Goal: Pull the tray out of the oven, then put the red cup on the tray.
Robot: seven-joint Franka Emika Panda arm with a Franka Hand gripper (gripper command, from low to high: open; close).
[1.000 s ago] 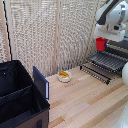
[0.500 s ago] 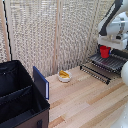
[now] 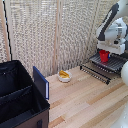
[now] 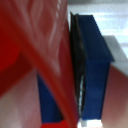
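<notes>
The claw grips the red cup directly over the tray, drawn out above the oven door. A white bowl and black bin sit well apart; no legible writing.

red cup: a second ago it hung higher, clear above the tray; now it sits lower under the pincer, its base at or just above the tray's ribbed surface.
pincer: has come down with the cup, closing the gap to the tray below it.
arm: its wrist is lower than before, bent further down over the tray.
</notes>
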